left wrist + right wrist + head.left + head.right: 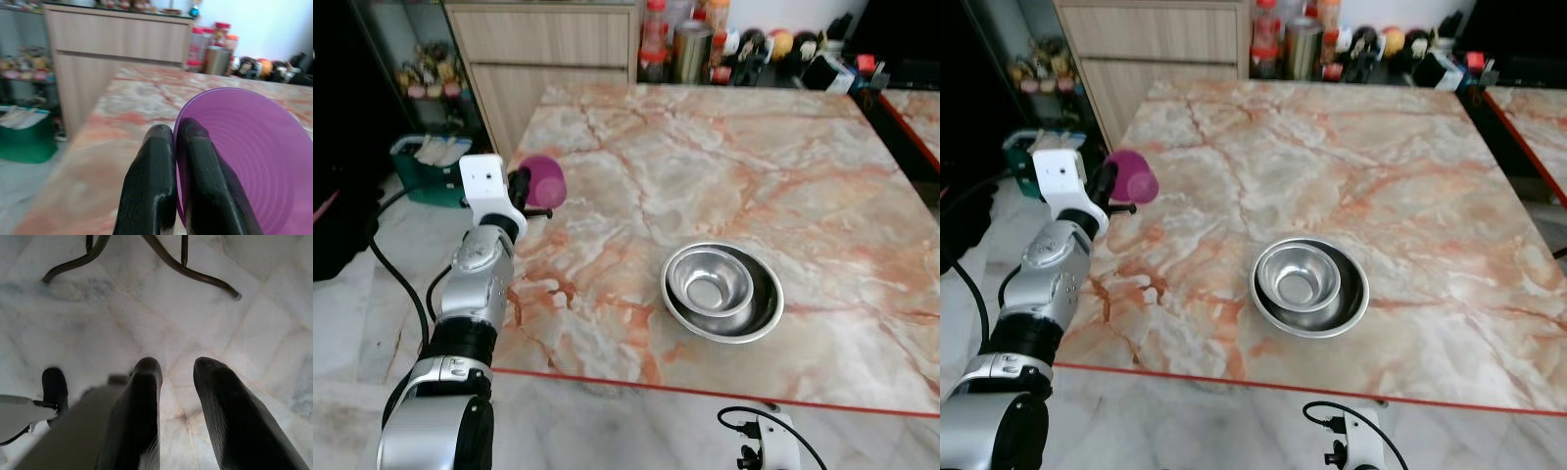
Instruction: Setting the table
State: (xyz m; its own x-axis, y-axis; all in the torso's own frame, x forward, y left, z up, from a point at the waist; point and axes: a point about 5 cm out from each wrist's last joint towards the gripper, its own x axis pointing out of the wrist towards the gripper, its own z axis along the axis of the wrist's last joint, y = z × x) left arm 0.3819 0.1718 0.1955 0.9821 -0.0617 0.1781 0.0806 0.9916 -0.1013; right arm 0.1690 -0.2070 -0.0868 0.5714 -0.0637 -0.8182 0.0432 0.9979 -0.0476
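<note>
Marble table [783,157], steel bowls [722,291] nested: our left gripper [177,142] pinches the purple bowl [544,181] by its rim (thin hold; it may slip). Right gripper [176,372] hangs parted.

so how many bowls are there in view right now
3: two steel bowls nested on the table, the small bowl inside the large bowl, and a purple bowl held by the left gripper at the table's left edge.

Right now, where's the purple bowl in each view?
Left eye: purple bowl at the table's left edge, in the left gripper.
Right eye: same, upper left.
Left wrist: rim pinched between the fingers.
Right wrist: floor, no bowl.
Shared landmark: marble table.
</note>
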